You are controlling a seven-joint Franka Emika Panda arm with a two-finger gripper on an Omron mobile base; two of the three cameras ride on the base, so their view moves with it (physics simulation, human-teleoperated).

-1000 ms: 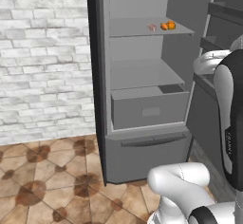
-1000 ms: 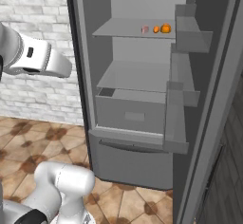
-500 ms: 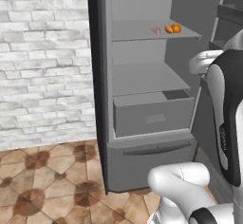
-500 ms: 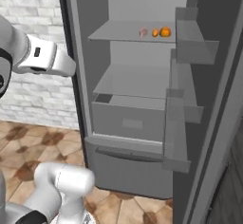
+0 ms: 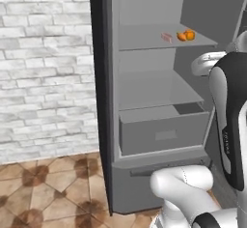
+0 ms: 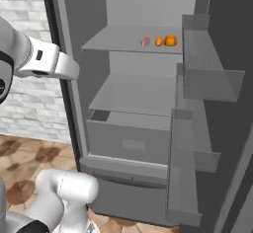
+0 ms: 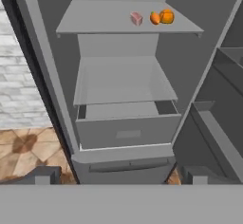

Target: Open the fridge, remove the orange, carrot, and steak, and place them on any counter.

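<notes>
Hand view shows my claw (image 7: pixel 117 174) released, jaws spread wide, well short of the open fridge (image 7: pixel 61 76). Up on its top shelf (image 7: pixel 95 21) sit the steak (image 7: pixel 136 19), carrot (image 7: pixel 154 18) and orange (image 7: pixel 166 16), the carrot just beside the orange. No writing is legible.
</notes>
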